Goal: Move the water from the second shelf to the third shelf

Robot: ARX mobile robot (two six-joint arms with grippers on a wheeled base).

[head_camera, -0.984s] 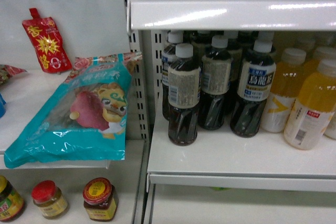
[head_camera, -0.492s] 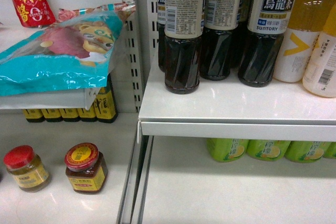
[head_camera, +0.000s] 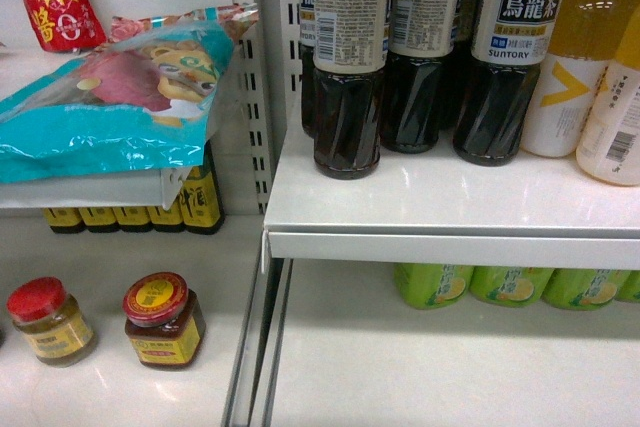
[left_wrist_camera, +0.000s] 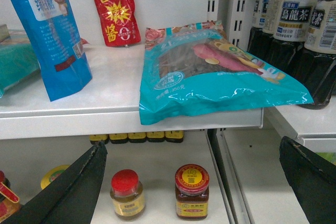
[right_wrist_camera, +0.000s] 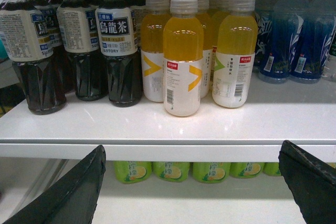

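Note:
The water is out of view in all three views. My left gripper point(left_wrist_camera: 192, 145) is open with nothing between its dark fingers point(left_wrist_camera: 68, 192). It hangs in front of the left bay's lower shelf, where two jars point(left_wrist_camera: 191, 191) stand. My right gripper point(right_wrist_camera: 191, 148) is also open and holds nothing. It sits level with the front edge of the white drinks shelf point(right_wrist_camera: 168, 142). Neither gripper shows in the head view.
The drinks shelf point(head_camera: 440, 197) carries dark tea bottles point(head_camera: 348, 57), yellow juice bottles point(right_wrist_camera: 182, 59) and blue bottles point(right_wrist_camera: 291, 40). Green lemon-labelled bottles point(right_wrist_camera: 173, 171) stand below it. In the left bay lie a teal snack bag point(left_wrist_camera: 210, 72), a red pouch point(left_wrist_camera: 114, 14) and a blue bag point(left_wrist_camera: 50, 30).
The head view dropped within the last second. The upper shelf left the frame, and the green bottles below came in. Nothing has moved in the last half second.

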